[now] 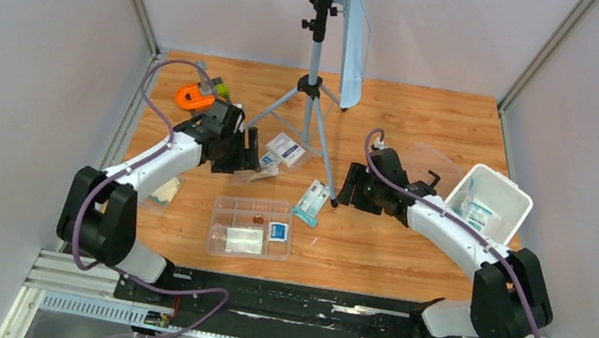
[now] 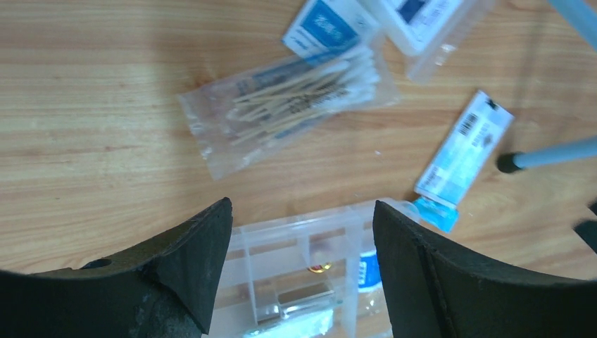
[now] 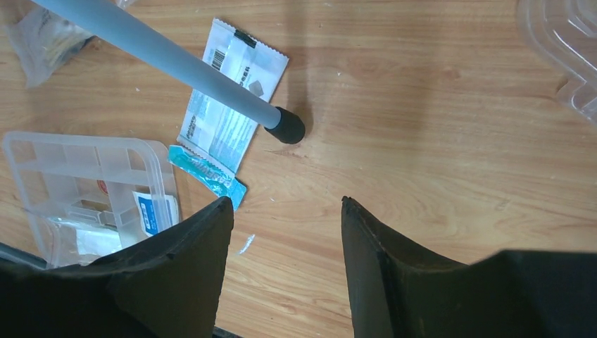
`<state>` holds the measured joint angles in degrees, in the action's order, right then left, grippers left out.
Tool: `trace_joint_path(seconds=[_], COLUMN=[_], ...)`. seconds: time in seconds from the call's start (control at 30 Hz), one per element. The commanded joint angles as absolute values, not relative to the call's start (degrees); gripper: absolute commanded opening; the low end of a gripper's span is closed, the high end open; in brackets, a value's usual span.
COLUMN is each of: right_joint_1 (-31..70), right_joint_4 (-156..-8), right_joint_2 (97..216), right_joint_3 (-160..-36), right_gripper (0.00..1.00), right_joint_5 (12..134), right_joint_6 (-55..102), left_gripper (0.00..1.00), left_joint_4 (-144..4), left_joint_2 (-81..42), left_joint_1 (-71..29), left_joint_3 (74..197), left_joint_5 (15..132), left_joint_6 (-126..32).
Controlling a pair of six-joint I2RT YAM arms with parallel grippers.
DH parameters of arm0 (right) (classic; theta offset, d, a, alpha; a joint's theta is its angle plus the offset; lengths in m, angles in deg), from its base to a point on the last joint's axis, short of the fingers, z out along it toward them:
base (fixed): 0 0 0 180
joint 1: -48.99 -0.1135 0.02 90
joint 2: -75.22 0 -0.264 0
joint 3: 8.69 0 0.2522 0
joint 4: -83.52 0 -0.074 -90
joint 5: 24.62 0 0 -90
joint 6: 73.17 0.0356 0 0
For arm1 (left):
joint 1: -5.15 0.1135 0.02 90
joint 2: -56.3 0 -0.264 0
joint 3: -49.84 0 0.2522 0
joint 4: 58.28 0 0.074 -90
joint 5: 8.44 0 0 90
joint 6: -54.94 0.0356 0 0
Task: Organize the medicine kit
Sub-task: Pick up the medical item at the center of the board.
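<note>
The clear tray (image 1: 251,228) is sitting at the near middle of the table (image 1: 391,256), holding a flat clear packet (image 1: 245,240), a blue-and-white packet (image 1: 278,231) and a small brown item (image 1: 257,217), while the white tub (image 1: 505,180) is standing far right with white-and-teal packets (image 1: 477,215) inside and the clear lid (image 1: 426,162) just beside it. A swab bag (image 2: 285,105) and a teal-edged packet (image 3: 225,120) are lying loose beyond the tray. The left gripper (image 2: 303,239) and right gripper (image 3: 285,239) are hovering, jaws spread, empty.

Both arms (image 1: 159,160) are rocking white shells, black joints, purple cables trailing behind left tool (image 2: 301,211) and right tool (image 3: 285,208).
</note>
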<state>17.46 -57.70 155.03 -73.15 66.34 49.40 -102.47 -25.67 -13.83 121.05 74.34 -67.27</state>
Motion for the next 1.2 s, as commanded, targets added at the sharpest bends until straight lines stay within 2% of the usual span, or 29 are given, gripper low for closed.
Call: trace_joint_path(seconds=[0.0, 0.17, 0.3, 0.47, 0.67, 0.97, 1.17], right_joint_1=[17.2, 17.2, 17.2, 17.2, 17.2, 17.3, 17.3], right_joint_4=[-63.6, -63.6, -63.5, -65.1, -65.5, -65.5, -65.5], right_joint_2=[152.8, 150.4, 150.7, 151.1, 151.0, 150.3, 150.0], right_joint_3=[-73.2, -72.3, -71.8, -71.0, -71.1, -71.0, -70.7], right_gripper=[0.57, 0.58, 0.58, 0.58, 0.58, 0.59, 0.59], right_joint_5=[66.6, 65.4, 65.7, 66.8, 67.2, 67.4, 67.2], right_joint_6=[53.5, 52.3, 52.3, 51.8, 50.3, 49.6, 49.3], left_gripper=[0.79, 0.77, 0.78, 0.79, 0.67, 0.64, 0.56], left_joint_4=[-104.1, -112.1, -117.0, -121.4, -123.9, -126.0, -125.1], left_joint_2=[-27.9, -23.5, -17.7, -16.1, -24.8, -39.9, -45.9], left_joint_1=[-13.6, -12.4, -6.6, 3.2, 3.8, -1.8, -1.9], left_joint_3=[123.9, 123.8, 120.1, 118.7, 124.2, 130.9, 131.8], left_joint_5=[85.2, 97.1, 99.2, 101.0, 108.2, 114.5, 114.7], left_joint_6=[-70.4, -76.7, -81.2, -83.0, -82.4, -84.0, -85.0])
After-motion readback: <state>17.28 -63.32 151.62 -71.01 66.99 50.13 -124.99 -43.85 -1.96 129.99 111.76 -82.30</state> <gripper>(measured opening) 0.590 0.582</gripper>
